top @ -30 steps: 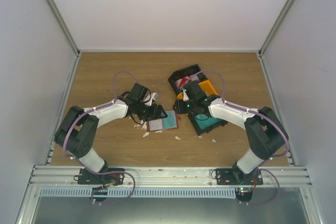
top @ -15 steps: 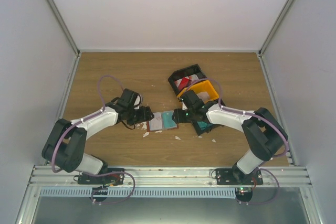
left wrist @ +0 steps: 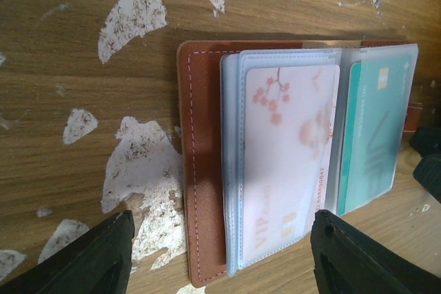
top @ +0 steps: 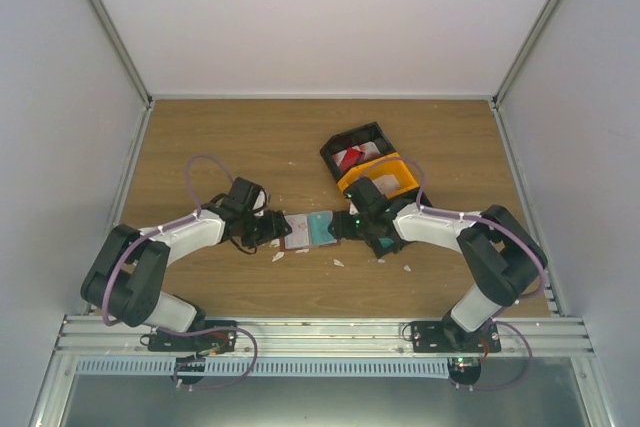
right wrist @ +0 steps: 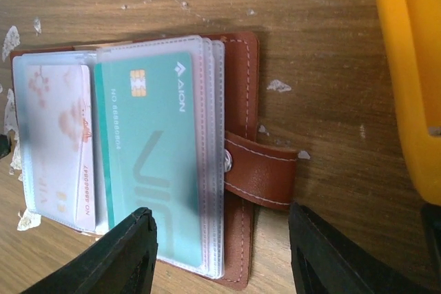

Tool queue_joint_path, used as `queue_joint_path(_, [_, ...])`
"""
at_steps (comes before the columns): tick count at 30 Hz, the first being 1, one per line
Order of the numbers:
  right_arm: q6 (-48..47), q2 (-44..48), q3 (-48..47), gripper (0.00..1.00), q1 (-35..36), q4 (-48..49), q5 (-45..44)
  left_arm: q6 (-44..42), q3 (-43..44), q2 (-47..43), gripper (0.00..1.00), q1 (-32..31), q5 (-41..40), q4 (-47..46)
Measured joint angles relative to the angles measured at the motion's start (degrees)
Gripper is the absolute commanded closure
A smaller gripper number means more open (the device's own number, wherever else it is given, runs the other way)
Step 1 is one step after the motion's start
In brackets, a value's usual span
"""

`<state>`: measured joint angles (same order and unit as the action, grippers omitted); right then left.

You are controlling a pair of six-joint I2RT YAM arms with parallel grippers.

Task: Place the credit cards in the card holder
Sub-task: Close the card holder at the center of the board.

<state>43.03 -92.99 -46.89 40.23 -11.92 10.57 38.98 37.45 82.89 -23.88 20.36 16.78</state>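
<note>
Wallet [right wrist: 242,94] lies open on wooden counter [top: 220,137], midway between both arms. Two cards in: pink blossom card [left wrist: 289,163] and teal card [right wrist: 155,149], side by side in frosted sleeves [right wrist: 212,101]. Red-and-white card [top: 350,157] sits in black bin [top: 345,137] beyond (one left to go, I'd judge). Left claw [left wrist: 220,259] spread wide and right claw [right wrist: 220,256] part open, gripping nothing, flanking wallet. Leather reddish-brown, pale stitching, snap tab [right wrist: 258,170]. Cards thin, stiff, round-cornered. Counter woodgrain, pale chipped patches [left wrist: 131,15].

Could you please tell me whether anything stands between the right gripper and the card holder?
Nothing visible does. The right gripper is open, and the card holder lies open directly in front of its fingers, with nothing over it. The orange bin sits off to one side, outside that path.
</note>
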Motion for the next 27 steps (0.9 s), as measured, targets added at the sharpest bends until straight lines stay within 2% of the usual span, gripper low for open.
queue_joint_path(14, [1.62, 2.23, 4.81, 0.48, -0.07, 3.28, 6.54, 0.72, -1.25, 1.81, 0.44, 0.15, 4.68, -4.66])
queue_joint_path(21, [1.88, 0.44, 4.90, 0.50, -0.59, 8.15, 10.27, 0.98, -1.33, 3.08, 0.56, 0.31, 6.14, -5.86])
queue_joint_path(27, [3.23, 0.28, 6.40, 0.51, -1.84, 13.79, 13.68, 0.87, -1.38, 3.63, 0.60, 0.52, 6.56, -6.12])
